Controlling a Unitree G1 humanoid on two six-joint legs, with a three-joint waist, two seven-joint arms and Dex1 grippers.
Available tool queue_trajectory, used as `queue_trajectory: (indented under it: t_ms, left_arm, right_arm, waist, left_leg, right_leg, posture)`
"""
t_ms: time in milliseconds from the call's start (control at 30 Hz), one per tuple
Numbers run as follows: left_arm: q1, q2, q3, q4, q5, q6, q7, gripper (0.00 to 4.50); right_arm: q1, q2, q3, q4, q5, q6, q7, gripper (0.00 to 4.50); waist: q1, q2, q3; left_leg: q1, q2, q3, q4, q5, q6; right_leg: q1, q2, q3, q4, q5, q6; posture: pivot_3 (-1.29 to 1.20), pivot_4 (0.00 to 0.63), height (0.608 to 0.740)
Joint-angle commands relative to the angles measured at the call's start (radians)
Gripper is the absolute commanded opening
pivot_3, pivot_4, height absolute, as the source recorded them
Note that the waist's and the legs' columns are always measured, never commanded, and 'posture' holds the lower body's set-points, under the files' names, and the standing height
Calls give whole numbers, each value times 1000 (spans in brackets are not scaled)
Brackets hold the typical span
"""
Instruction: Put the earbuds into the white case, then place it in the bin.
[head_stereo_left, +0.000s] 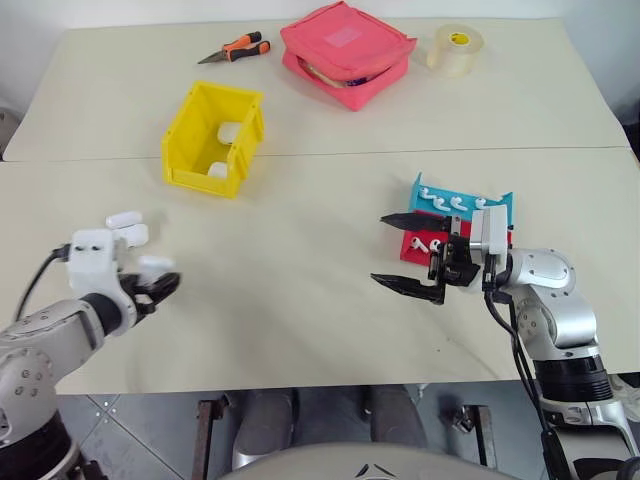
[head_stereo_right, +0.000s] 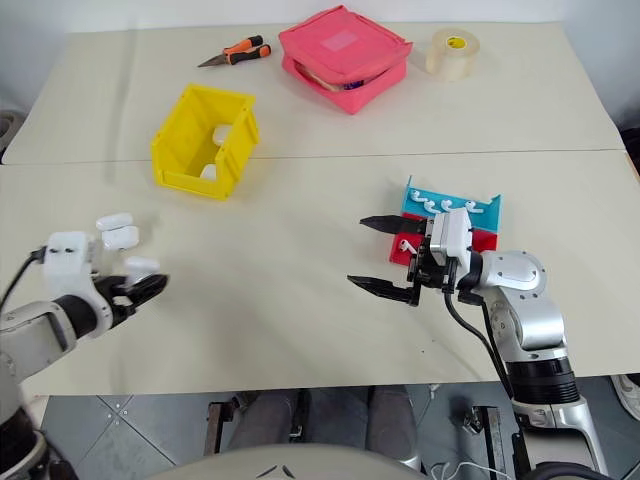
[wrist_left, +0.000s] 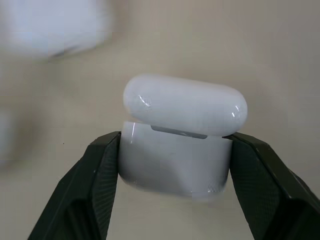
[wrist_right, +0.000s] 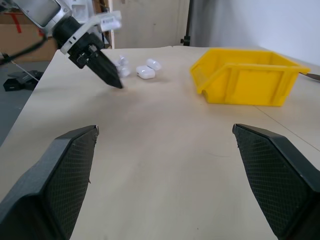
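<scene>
My left gripper (wrist_left: 175, 147) is shut on the white case (wrist_left: 185, 105), one black finger on each side of its body; the lid stands slightly ajar. From the head camera this gripper (head_stereo_left: 162, 286) sits at the table's near left with the case (head_stereo_left: 155, 265) in it. The earbuds (head_stereo_left: 455, 202) lie on a blue tray (head_stereo_left: 500, 204) and a red tray (head_stereo_left: 409, 252) at the right. My right gripper (head_stereo_left: 378, 248) is open in front of those trays, pointing left, with nothing between its fingers. The yellow bin (head_stereo_left: 222, 92) stands at the far left and holds two white cases.
Two more white cases (head_stereo_left: 128, 227) lie just beyond my left gripper. At the back of the table are a pink zip pouch (head_stereo_left: 345, 50), a tape roll (head_stereo_left: 455, 48) and orange-handled pliers (head_stereo_left: 235, 48). A seam crosses the table under the bin.
</scene>
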Motion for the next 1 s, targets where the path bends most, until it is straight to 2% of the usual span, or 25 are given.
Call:
queue_trajectory:
  t_ms: [33, 133, 267, 367, 467, 700, 867, 1000]
  left_arm:
    - [75, -5, -60, -41, 79, -413, -297, 2901]
    - [104, -36, -124, 5, 126, -614, -416, 2901]
    - [14, -140, -308, 157, 170, -912, -654, 2901]
    - [-59, -206, -415, 268, 213, -1030, -720, 2901]
    - [-163, -323, -520, 416, 252, -1176, -783, 2901]
    - [-283, -438, -603, 572, 232, -1287, -870, 2901]
    - [-325, -468, -633, 613, 188, -1268, -943, 2901]
    - [-337, -485, -663, 665, 188, -1284, -1014, 2901]
  right_arm:
    - [-5, -33, -39, -4, 4, -10, 10, 4500]
    - [-3, -60, -59, -3, 13, -3, 11, 4500]
    - [30, -142, -131, -37, 7, 14, -9, 4500]
    - [72, -191, -190, -66, 14, 21, -24, 4500]
    - [196, -228, -285, -189, 45, 63, -70, 4500]
    - [426, -215, -410, -326, 28, 69, -158, 4500]
    - [582, -243, -535, -322, 19, 52, -117, 4500]
    - [650, -258, -616, -250, -1, 21, -84, 4500]
  waist:
    - [-1, 1, 0]
    - [-1, 1, 0]
    - [16, 2, 0]
    - [24, 2, 0]
    - [36, 2, 0]
    - [27, 1, 0]
    - [29, 1, 0]
    - [29, 1, 0]
  left_leg:
    - [0, 0, 0, 0, 0, 0]
    - [0, 1, 5, -1, 0, 0]
    - [0, 1, 11, 1, 0, 1]
    - [-1, 1, 12, 4, -2, 4]
    - [-2, 0, 12, 7, -4, 6]
    - [-1, 0, 16, 12, -7, 10]
    - [-1, 0, 15, 13, -7, 11]
    - [0, -1, 15, 13, -8, 12]
  right_leg:
    - [0, 0, 0, 0, 0, 0]
    - [0, 1, 0, -2, 0, 0]
    - [1, 1, 0, -1, 0, 0]
    - [1, 1, 0, -1, 1, 1]
    - [2, 0, -1, -1, 1, 2]
    - [6, 1, 0, -3, 3, 5]
    - [7, 1, 0, -5, 4, 7]
    - [8, 0, 0, -6, 4, 7]
  posture:
    - [0, 150, 740]
    - [0, 150, 740]
    - [0, 150, 740]
    - [0, 150, 740]
    - [0, 150, 740]
    - [0, 150, 740]
    - [0, 150, 740]
    - [0, 150, 740]
